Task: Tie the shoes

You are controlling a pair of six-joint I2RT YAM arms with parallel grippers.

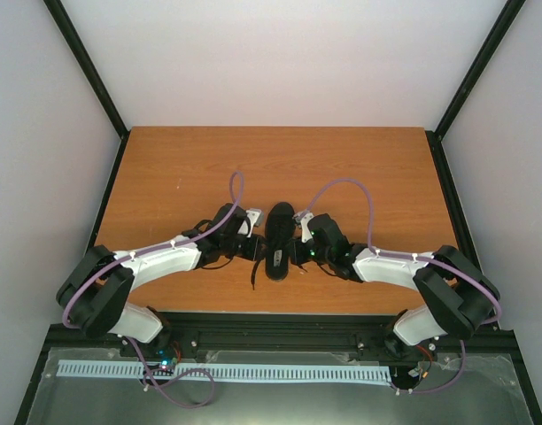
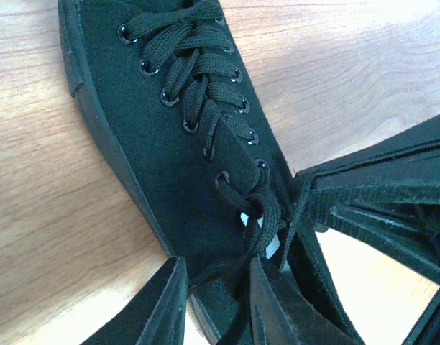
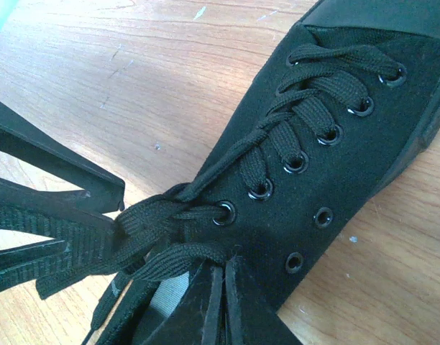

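The black sneaker (image 1: 278,241) lies mid-table with its toe pointing away from the arm bases. My left gripper (image 1: 259,247) is at the shoe's left side by the top eyelets. In the left wrist view its fingers (image 2: 161,309) stand apart, and a black lace (image 2: 243,298) runs loosely down between them from the crossed laces (image 2: 263,208). My right gripper (image 1: 296,251) is at the shoe's right side. In the right wrist view the gripper (image 3: 224,272) is pressed together on the end of a lace (image 3: 180,256) at the collar, beside the top eyelet (image 3: 224,212). The pale label on the insole (image 3: 162,298) shows beneath.
The wooden table (image 1: 182,168) has black frame rails along its sides. A loose lace end (image 1: 254,273) trails toward the front edge. Each gripper appears in the other's wrist view, with the right one (image 2: 392,208) and the left one (image 3: 47,215) close across the shoe.
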